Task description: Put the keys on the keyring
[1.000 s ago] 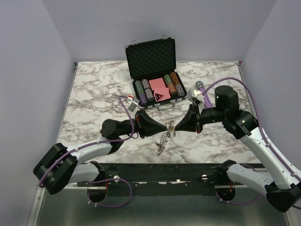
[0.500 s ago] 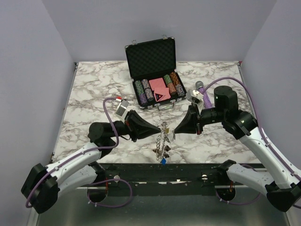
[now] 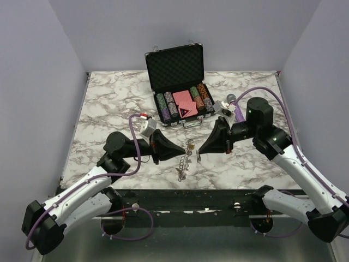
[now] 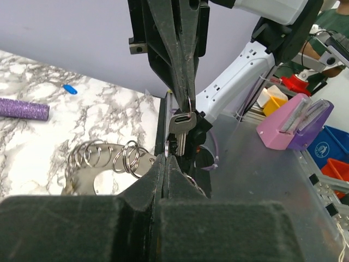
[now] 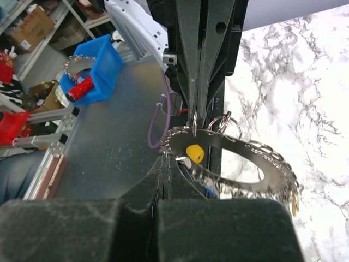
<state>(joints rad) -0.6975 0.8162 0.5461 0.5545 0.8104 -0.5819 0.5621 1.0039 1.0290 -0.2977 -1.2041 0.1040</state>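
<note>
Starting at the tips: the left jaws are squeezed together, and as far as I can tell from the left wrist cam they're clamped on the fringe at the rim of the keyring [image 3: 185,161]. The right jaws are pressed together too, pinching a small split ring [image 4: 186,107] with a silver key [image 4: 181,124] dangling off it, blade pointing down. I honestly can't tell if that little ring is already hooked onto the big one.

The bit that matters: the two sets of jaws point at each other nearly tip to tip, and the key hangs just above the left tips, basically touching distance. From overhead the keyring hangs edge-on between them, up off the bench [image 3: 109,109], with its long axis running from the tips down toward the near edge. So the disc falls away below and to one side of the pinch points, not between the tips. A yellow key head [image 5: 193,153] sits tucked against the disc near the right tips.

My guess is the right arm has to do the feeding while the left just holds steady, since the right has the key.

Further out there's a small blue piece [image 4: 69,88] on the bench, probably a key, plus the purple microphone [image 4: 22,109] and the open poker chip case [image 3: 177,68] at the back.
</note>
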